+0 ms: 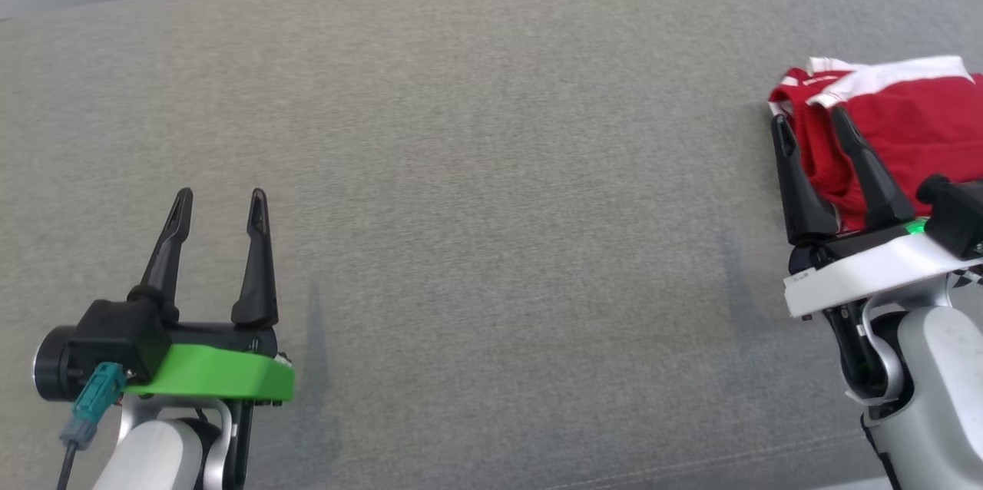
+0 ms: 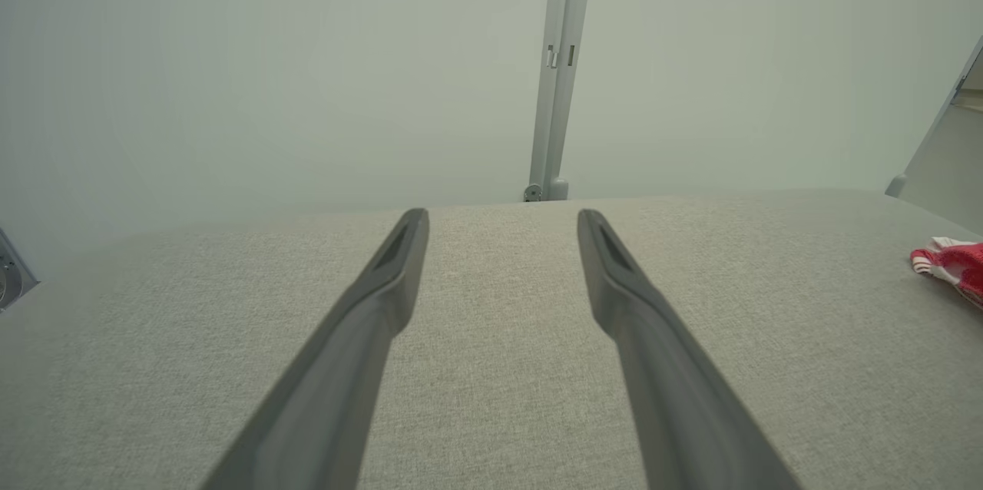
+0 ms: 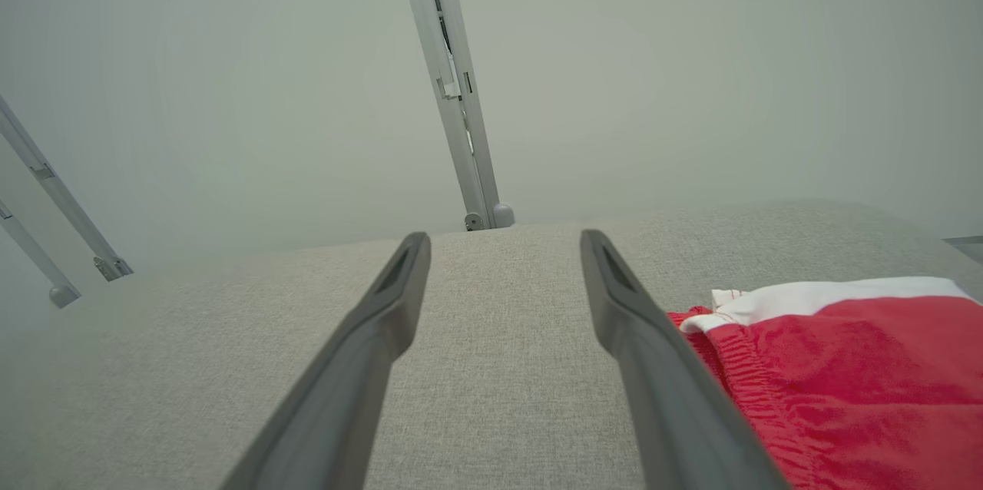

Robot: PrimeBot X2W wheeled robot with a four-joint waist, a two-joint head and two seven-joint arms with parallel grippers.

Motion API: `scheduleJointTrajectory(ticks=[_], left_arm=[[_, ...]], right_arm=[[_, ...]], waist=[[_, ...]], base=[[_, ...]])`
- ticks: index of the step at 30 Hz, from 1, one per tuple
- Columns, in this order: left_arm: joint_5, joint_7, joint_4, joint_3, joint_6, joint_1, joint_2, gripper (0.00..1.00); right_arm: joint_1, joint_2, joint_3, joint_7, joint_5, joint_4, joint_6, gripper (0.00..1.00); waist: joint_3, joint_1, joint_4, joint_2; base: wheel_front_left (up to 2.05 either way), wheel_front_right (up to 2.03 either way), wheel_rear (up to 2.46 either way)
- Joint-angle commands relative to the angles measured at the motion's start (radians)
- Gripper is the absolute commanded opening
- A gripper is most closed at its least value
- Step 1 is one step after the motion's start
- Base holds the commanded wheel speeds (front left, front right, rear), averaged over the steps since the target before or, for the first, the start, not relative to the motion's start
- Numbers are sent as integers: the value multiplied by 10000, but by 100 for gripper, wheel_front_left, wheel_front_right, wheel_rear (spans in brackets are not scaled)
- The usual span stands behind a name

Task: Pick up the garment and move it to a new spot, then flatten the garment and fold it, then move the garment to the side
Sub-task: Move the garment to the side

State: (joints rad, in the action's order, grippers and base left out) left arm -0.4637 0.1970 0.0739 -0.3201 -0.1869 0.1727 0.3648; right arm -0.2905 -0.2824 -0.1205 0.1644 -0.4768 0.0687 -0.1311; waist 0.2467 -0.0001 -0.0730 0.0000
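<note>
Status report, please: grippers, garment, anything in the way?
Left gripper open, empty. Right gripper open beside garment, not holding. Garment folded, far right. Nothing in the way.

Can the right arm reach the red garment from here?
Probably yes. The right claw stands open beside the red garment, nothing in the way; the cloth lies outside its jaws, not between them, so a sideways shift seems needed.

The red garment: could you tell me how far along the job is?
Folding and moving aside look done: the red garment lies folded on the grey surface, far right. Nothing is in hand; left claw and right claw are open, empty. Little seems left.
</note>
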Motion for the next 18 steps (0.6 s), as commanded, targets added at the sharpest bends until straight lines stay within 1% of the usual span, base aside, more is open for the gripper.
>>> scheduleJointTrajectory(ticks=[1,5,8,14,18], left_arm=[[-117,99,-78,52,-71,-183,-26,100],[-182,196,-234,129,-122,-425,-61,100],[-243,241,-318,123,-94,-643,-30,100],[-320,237,-397,106,-178,-1023,68,100],[-344,176,-403,46,-160,-1272,133,100]], right_arm=[[182,96,-15,0,161,-37,7,100],[337,347,-53,111,539,-58,7,100],[583,477,27,193,798,-7,7,100],[1239,603,263,112,1108,-95,7,100],[1766,639,462,-72,1222,-177,7,100]], waist=[[-497,1,694,0],[-785,1,1020,0],[-1076,1,1131,0],[-1628,1,1118,0],[-1952,1,1043,0]], base=[[0,0,0],[0,0,0],[0,0,0],[0,0,0],[0,0,0]])
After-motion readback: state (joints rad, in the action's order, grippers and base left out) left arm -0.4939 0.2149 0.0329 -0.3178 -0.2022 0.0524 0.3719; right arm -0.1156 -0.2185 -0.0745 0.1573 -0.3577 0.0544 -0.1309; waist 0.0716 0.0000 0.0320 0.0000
